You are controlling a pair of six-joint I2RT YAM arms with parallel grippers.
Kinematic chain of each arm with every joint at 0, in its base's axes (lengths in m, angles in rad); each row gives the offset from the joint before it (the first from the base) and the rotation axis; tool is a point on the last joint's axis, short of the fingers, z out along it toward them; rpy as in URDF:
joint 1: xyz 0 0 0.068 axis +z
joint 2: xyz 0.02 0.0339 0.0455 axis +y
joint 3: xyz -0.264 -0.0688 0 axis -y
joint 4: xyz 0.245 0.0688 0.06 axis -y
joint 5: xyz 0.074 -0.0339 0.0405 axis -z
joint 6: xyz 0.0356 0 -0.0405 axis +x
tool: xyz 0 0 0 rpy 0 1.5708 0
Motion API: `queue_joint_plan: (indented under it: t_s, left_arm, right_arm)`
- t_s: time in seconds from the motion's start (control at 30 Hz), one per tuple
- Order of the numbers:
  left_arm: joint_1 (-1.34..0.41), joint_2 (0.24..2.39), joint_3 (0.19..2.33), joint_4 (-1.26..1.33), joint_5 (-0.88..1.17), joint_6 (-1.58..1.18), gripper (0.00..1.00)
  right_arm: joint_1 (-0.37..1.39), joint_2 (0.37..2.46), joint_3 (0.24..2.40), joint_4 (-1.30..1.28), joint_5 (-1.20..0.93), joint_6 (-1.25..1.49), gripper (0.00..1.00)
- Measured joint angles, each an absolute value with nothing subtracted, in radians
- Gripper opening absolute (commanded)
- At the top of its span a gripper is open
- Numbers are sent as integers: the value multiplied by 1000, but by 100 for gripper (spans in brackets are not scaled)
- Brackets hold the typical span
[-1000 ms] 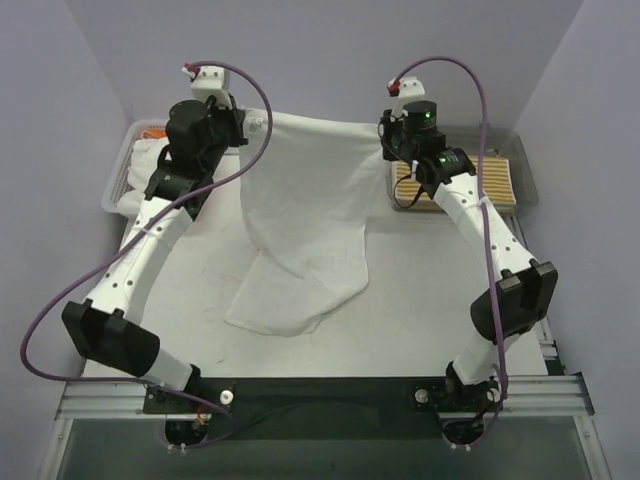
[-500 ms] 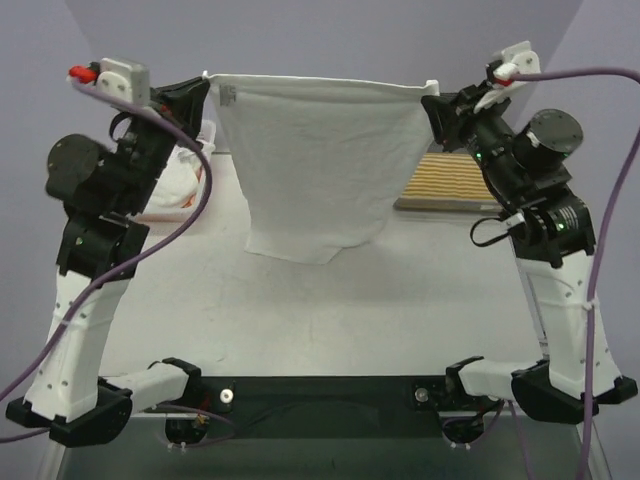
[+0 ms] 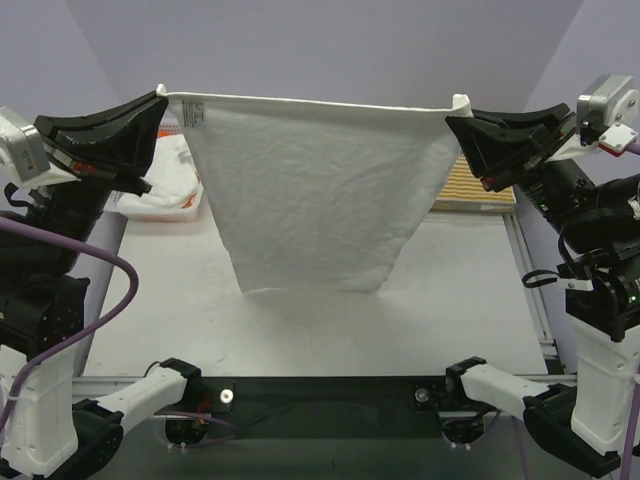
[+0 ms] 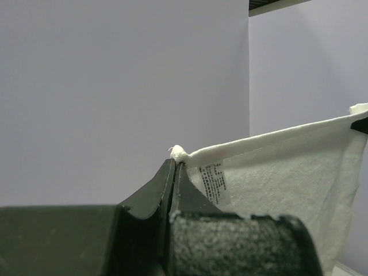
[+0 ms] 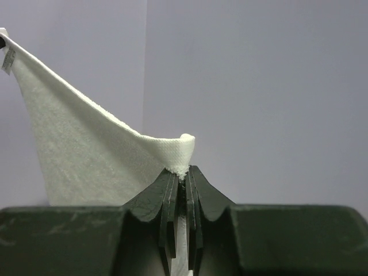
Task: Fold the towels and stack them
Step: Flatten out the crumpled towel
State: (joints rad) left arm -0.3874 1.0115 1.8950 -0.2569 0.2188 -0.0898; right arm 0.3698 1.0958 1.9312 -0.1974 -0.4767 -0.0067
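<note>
Both arms raised and spread wider than half second ago; white towel (image 3: 315, 200) now stretched flat between them, hanging over counter (image 3: 450, 320). Left gripper (image 3: 160, 100) clenched on top corner beside label (image 3: 193, 113); right gripper (image 3: 452, 120) clenched on other top corner. Lower hem maybe free of counter, view unclear. Striped item (image 3: 472, 190) lies far right, behind hanging towel.

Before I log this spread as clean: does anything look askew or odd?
Nothing damaged. The towel, pinched by its top corners in the left gripper and right gripper, narrows toward the bottom, so it does not hang square.
</note>
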Motion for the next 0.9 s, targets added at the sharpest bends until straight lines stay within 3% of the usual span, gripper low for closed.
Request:
queue_joint_plan:
  t_s: [0.23,0.47,0.67,0.9]
  left_arm:
    - [-386,1111,1910,-257,110,-83,0]
    - [-354,1303,1694,-178,-118,-44,0]
    - [-251,1699,1592,-117,-189,-81,0]
    - [-199,2035,1725,-116,-189,-124,0]
  right_arm:
    - [366,1186,1969,-146,-436,-1,0]
    - [337,1442,1902,-95,-316,-1,0]
    - [303,1852,1905,-63,-248,-9,0]
    - [297,2181,1982,-8,-216,-53,0]
